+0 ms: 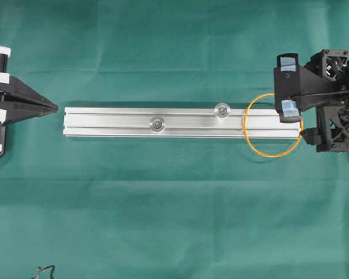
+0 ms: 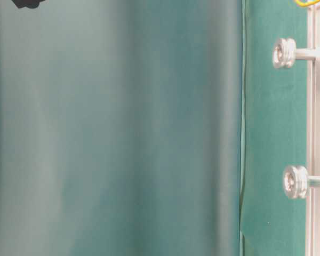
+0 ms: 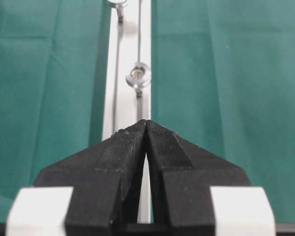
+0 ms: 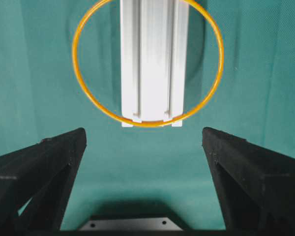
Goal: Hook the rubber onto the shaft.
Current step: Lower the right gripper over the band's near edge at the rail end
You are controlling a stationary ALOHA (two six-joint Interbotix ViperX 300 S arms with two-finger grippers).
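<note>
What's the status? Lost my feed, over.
Left gripper shut, parked off rail end. Right gripper open, holding nothing, facing rubber band. Band draped over rail end, not on either shaft. Nothing blocking.

Overhead looking down, table-level side view close, 2 wrist views sharing rail (image 1: pixel 180 122)

A robotics lab bench: a counter (image 1: pixel 163 197) draped in green cloth; a bare aluminium rail (image 1: pixel 180 124) with shafts (image 1: pixel 221 109); camera-bearing arms.
</note>
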